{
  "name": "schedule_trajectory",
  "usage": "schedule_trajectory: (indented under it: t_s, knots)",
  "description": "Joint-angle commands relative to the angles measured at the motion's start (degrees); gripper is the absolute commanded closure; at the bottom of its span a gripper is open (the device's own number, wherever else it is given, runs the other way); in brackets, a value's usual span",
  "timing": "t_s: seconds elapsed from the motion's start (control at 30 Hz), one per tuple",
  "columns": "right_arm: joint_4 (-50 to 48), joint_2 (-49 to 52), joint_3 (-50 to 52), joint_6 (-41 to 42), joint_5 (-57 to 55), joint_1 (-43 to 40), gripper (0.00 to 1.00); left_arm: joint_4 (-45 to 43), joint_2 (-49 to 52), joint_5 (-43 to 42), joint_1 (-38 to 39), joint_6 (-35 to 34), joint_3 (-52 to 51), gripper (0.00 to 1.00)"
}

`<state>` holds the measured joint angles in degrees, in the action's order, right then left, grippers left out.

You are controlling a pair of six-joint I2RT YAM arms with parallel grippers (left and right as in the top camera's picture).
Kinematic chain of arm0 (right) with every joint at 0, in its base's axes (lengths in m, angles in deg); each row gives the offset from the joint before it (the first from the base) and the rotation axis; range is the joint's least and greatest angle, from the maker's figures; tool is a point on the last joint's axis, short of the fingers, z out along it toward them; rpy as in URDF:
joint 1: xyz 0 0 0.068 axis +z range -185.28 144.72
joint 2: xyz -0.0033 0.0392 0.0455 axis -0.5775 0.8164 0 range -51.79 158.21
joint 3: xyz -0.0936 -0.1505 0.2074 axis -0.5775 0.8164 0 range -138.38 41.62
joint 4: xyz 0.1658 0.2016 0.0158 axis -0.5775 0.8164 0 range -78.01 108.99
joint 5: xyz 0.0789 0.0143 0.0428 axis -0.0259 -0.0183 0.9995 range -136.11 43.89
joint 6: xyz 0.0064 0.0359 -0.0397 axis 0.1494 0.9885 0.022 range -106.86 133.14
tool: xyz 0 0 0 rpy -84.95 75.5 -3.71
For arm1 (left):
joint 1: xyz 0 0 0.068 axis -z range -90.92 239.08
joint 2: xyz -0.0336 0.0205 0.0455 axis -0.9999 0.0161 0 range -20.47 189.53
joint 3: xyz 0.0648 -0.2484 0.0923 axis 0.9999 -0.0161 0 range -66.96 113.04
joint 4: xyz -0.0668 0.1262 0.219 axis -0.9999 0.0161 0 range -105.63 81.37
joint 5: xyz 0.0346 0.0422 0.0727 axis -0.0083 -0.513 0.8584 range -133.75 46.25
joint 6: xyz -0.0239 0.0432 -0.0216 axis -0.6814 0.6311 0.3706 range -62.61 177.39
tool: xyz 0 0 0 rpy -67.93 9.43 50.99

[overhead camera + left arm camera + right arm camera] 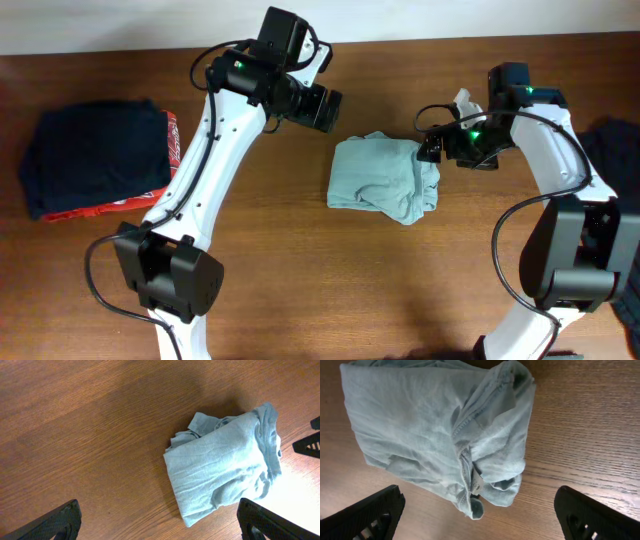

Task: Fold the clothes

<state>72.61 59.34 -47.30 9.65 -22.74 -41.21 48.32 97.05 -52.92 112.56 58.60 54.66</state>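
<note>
T-shirt (383, 178), pale grey-blue and wrinkled, lies in a folded bundle in the middle of the desk (400, 300). Left end effector (328, 108) hovers near its far-left corner, spread wide, empty. Right end effector (430, 147) hangs just beside its right edge, likewise spread, gripping nothing.

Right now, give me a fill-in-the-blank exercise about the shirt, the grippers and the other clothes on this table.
The T-shirt lies in a folded bundle on the ___ table.
The left gripper and right gripper both stand ___, holding nothing.
The navy and red stack lies on the ___ arm's side.
Missing words: wooden; open; left.
</note>
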Motion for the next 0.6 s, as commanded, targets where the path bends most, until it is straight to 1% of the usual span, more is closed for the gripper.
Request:
schedule_trajectory:
  t_s: [0.0, 0.07, 0.3, 0.4, 0.47, 0.57]
  knots:
    - [0.1, 0.2, 0.3, -0.6, -1.2, -0.2, 0.01, 0.2, 0.6, -3.1, -0.4, 4.6, -1.0, 0.01]
    - [0.3, 0.2, 0.3, -0.6, -1.1, -0.2, 0.01, 0.2, 1.3, -6.2, -0.4, 6.5, -2.1, 0.01]
    - [3.2, 0.0, 0.0, -0.3, 0.4, -0.2, 0.01, 1.7, 7.8, -9.2, -0.4, 6.7, -3.8, 0.01]
    - [4.7, -0.6, -1.1, -0.1, 0.5, -0.2, 0.01, 2.2, 10.4, -11.9, -0.4, 7.5, -3.8, 0.01]
    - [6.9, -1.0, -3.4, -0.1, 0.5, -0.3, 0.01, 2.8, 12.2, -14.5, -0.4, 8.2, -3.8, 0.01]
    - [10.8, -1.3, -8.3, -0.2, 0.5, -0.9, 0.01, 4.8, 14.6, -19.7, -0.4, 11.0, -3.8, 0.01]
